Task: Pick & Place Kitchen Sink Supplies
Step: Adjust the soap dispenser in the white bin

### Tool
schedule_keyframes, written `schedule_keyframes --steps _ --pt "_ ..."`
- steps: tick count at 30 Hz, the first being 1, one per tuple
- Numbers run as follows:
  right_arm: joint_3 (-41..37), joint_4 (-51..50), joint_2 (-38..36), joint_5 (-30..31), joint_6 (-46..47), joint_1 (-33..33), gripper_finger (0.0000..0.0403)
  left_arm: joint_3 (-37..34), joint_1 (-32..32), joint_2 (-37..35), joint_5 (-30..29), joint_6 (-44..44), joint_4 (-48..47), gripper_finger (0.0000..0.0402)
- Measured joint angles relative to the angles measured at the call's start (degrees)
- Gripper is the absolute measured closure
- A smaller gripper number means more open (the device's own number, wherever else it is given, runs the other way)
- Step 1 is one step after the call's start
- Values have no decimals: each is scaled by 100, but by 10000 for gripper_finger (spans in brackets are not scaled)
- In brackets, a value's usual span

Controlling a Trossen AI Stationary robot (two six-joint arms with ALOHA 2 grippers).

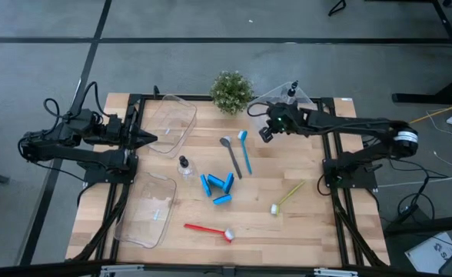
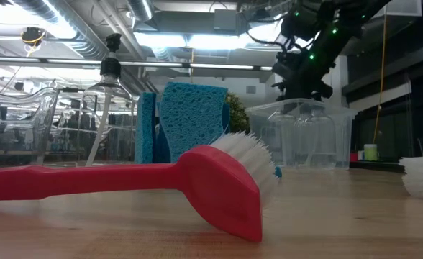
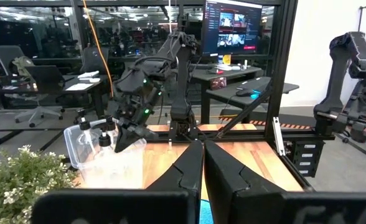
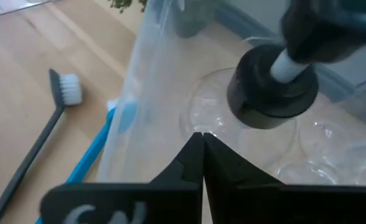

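A wooden desk carries three clear plastic bins: one at the back left, one at the front left, one at the back right. A small green potted plant stands at the back edge between the two back bins.

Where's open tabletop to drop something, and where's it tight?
Free: the right side between the yellow-green brush and the table edge; the front strip right of the red brush; the wood ahead of the plant down to the grey brush. Crowded: the centre, where blue brush, sponges and bottle cluster, and the left side with both bins.
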Motion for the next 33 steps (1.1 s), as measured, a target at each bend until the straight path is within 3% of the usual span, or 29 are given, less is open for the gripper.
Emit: schedule_keyframes --steps 6,17,28,33 --pt "0 200 201 -12 -126 -127 396 0 -2 -2 0 0 0 391" --pt "0 178 238 650 -262 -149 397 0 -2 -2 0 0 1 392" --pt "0 179 238 -92 -244 -120 396 0 -2 -2 0 0 2 389" --pt "0 180 238 -154 -400 -33 397 0 -2 -2 2 0 0 391"
